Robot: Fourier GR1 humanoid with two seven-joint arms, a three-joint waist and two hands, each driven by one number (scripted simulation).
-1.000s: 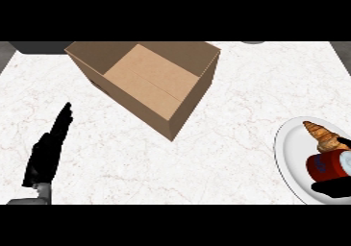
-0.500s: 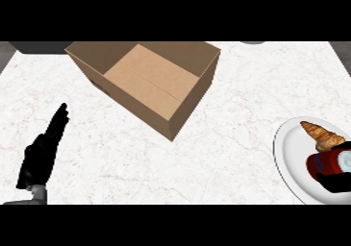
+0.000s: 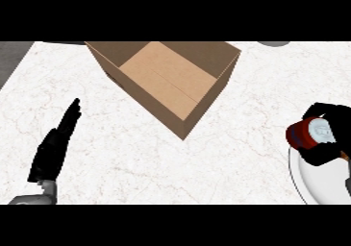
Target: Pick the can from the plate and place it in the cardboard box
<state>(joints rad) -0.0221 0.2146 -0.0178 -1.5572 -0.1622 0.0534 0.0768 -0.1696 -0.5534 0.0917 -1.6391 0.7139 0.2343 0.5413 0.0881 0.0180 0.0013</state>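
Observation:
A red can [image 3: 306,135] with a pale lid is held on its side in my right hand [image 3: 335,118], whose black fingers curl round it. It hangs above the left rim of the white plate [image 3: 313,182] at the right edge. The open cardboard box [image 3: 167,79] stands at the top middle, well to the left of the can. My left hand [image 3: 56,146] rests open at the lower left, fingers straight and pointing up. The pastry that lay on the plate is hidden now.
The white marble counter [image 3: 135,158] spreads between the box and the plate. A grey round object [image 3: 275,43] shows at the top right edge, and a dark strip [image 3: 7,57] borders the counter at the upper left.
My right hand has lifted the can off the plate and moved it up and leftward. The left hand has barely moved.

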